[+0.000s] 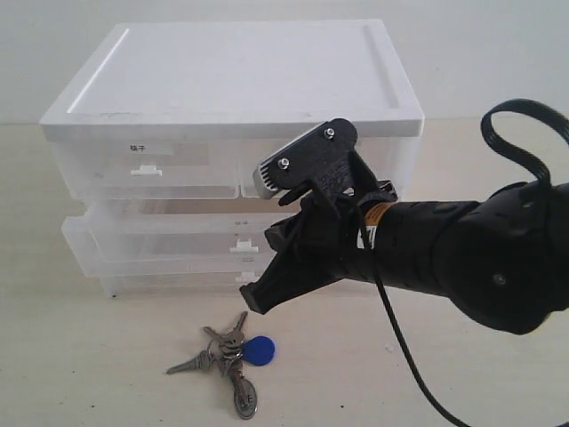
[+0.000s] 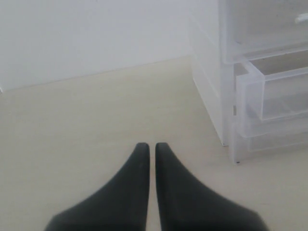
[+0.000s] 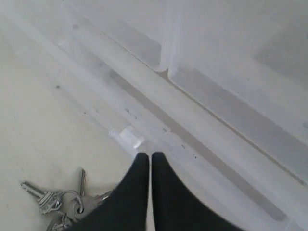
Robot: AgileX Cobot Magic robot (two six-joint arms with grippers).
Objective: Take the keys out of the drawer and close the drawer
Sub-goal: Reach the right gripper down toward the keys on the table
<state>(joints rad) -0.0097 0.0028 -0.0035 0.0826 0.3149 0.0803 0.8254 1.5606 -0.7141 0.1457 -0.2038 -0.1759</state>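
Note:
The keys (image 1: 227,360), silvery with a round blue fob (image 1: 260,350), lie on the pale table in front of the white drawer unit (image 1: 231,80). The wide middle drawer (image 1: 160,240) stands pulled out a little from the unit. My right gripper (image 1: 252,298) is shut and empty, hanging well above the table with its tip close to the drawer's small handle (image 3: 127,137). Off to the unit's side, my left gripper (image 2: 148,146) is shut over bare table, with the pulled-out drawer (image 2: 274,91) in its view. It does not show in the exterior view.
Two small drawers (image 1: 142,169) fill the unit's top row and a low drawer sits under the pulled-out one. A black cable (image 1: 404,351) trails from the right arm across the table. A white wall stands behind the unit.

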